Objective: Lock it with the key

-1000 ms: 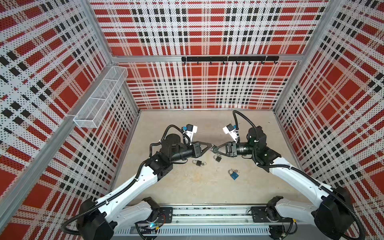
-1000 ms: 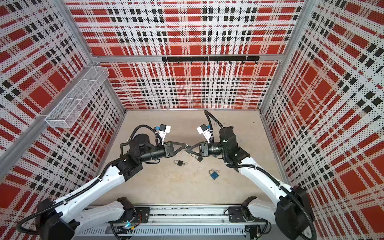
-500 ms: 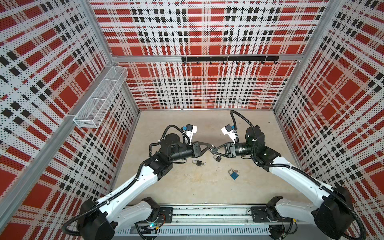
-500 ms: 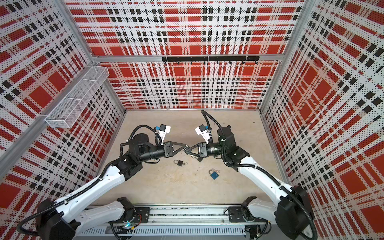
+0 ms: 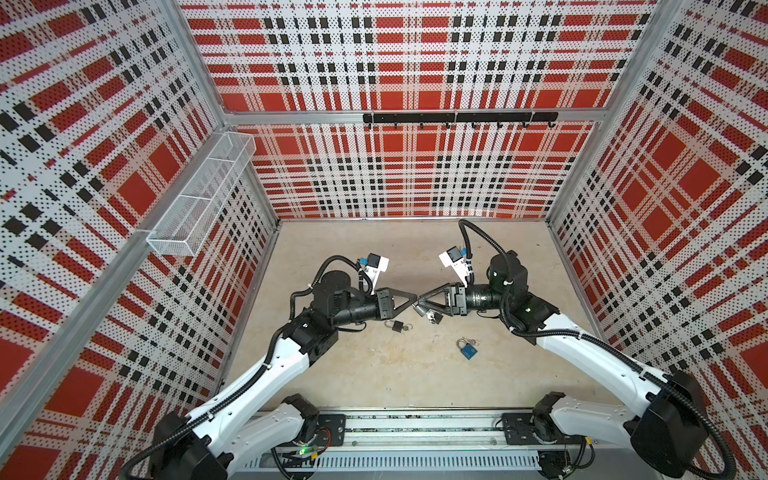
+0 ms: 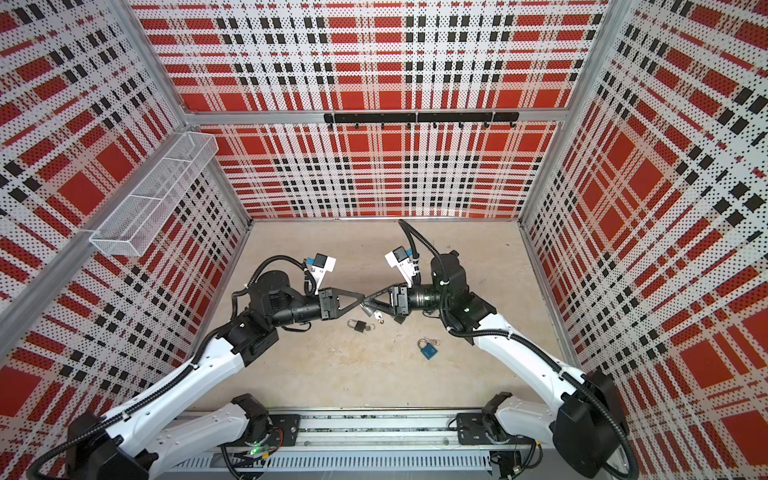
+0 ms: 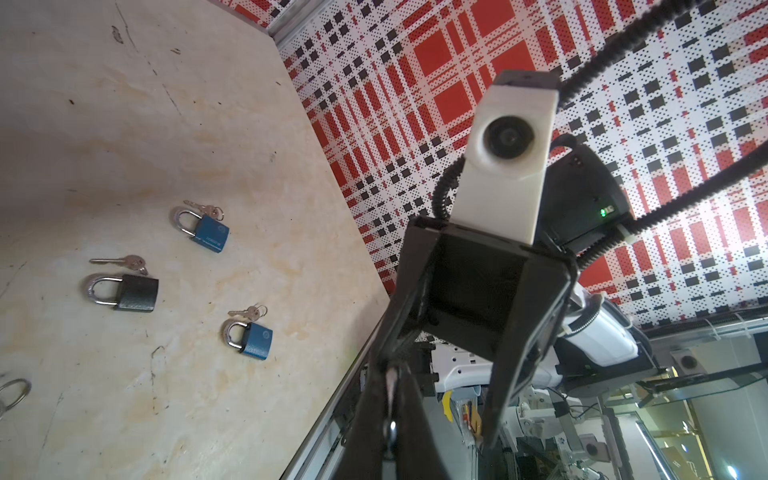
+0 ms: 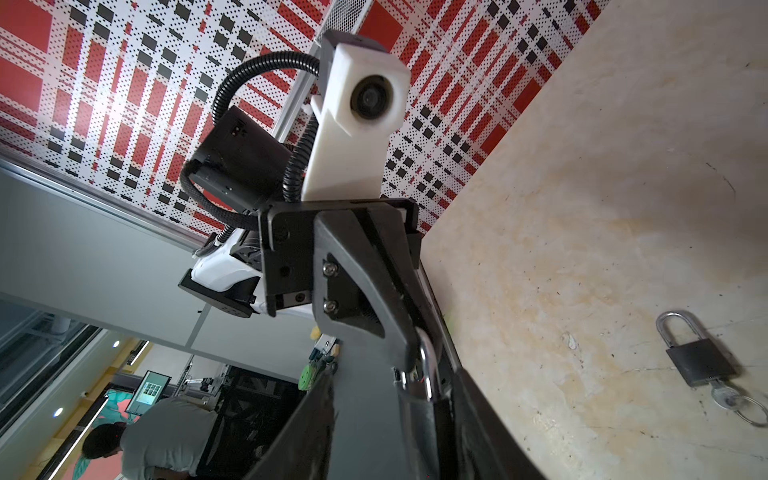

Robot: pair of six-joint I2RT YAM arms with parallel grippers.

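- The left gripper [image 5: 414,301] is shut, seemingly holding the padlock [image 5: 429,313] by its shackle [image 8: 429,365]; the right gripper [image 5: 423,304] gapes, empty.
- The padlock looks like rigid, slick metal and will likely swing; it is best gripped across its flat body.

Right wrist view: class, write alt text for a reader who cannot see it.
The left end effector, a white camera above it, points at the lens, its tip close by a silver padlock shackle between the dark fingers of the right end effector. A black padlock, key in its base, lies on the beige table.
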